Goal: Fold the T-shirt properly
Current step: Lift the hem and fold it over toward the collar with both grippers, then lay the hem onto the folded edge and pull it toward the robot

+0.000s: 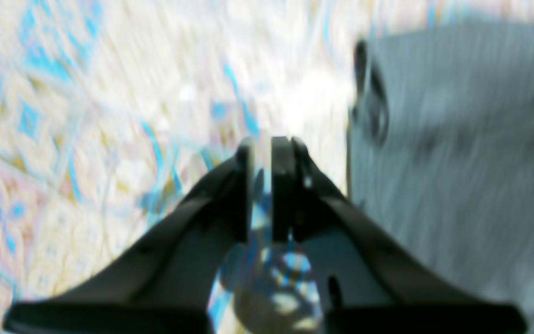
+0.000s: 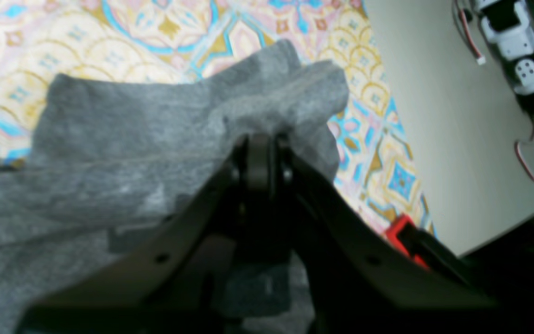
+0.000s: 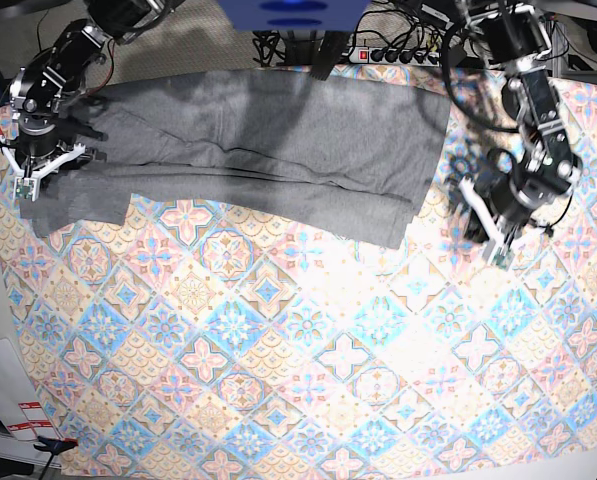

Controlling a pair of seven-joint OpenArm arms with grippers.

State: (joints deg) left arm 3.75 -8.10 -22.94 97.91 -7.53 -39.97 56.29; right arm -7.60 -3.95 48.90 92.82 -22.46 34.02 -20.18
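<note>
While the right gripper (image 2: 260, 160) has its jaws clamped on a bunched edge of the T-shirt (image 3: 268, 150), likely to carry a fold across, the left gripper (image 1: 269, 153) hangs beside the shirt's other end, jaws slightly apart and empty. One shirt lies half-folded along the cloth's (image 3: 308, 370) far edge; two grippers, one cloth.

Floral-tile cloth (image 3: 308, 350) covers table; motor parts at near left corner
</note>
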